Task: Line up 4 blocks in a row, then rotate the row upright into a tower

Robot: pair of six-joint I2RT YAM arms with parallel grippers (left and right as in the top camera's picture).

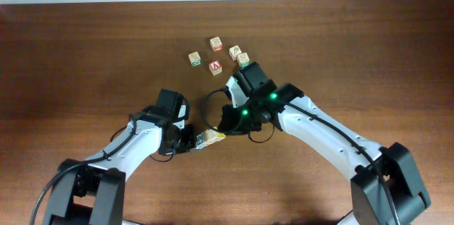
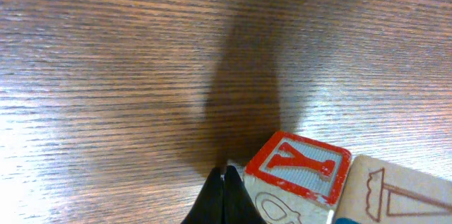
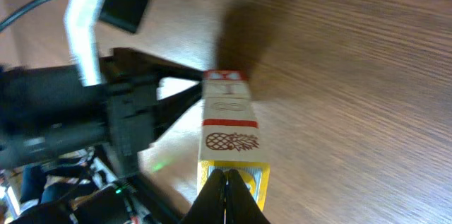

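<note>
Table, left part (image 1: pixel 78 55): bare brown wood from the far edge down to the left arm; open room on this side.
Left fingers (image 2: pixel 222 181): pressed together with nothing between them; the dark tips stand just beside the near corner of the red Y block. Contact cannot be told.
Red Y block (image 2: pixel 300 171): wooden cube, upper face framed in red with a red "Y" on a pale ribbed panel; it rests on the table.
Pineapple block (image 3: pixel 232 141): wooden cube touching the red Y block face to face; one side carries a brown pineapple outline, another a line drawing of a sailboat, and the end face is framed in yellow.
Right fingers (image 3: pixel 227 189): pressed together, empty; the tips are well above the yellow-framed end face of the pineapple block.
Pair position: mid-table, near side, between the two sets of fingers.
Rear blocks (image 1: pixel 194 59): four cubes around the red A block (image 1: pixel 216 67), towards the far edge; letters too small to read. The rightmost, green-framed, lies just beside the right arm's wrist.
Table, right part: bare wood beyond the right arm.
</note>
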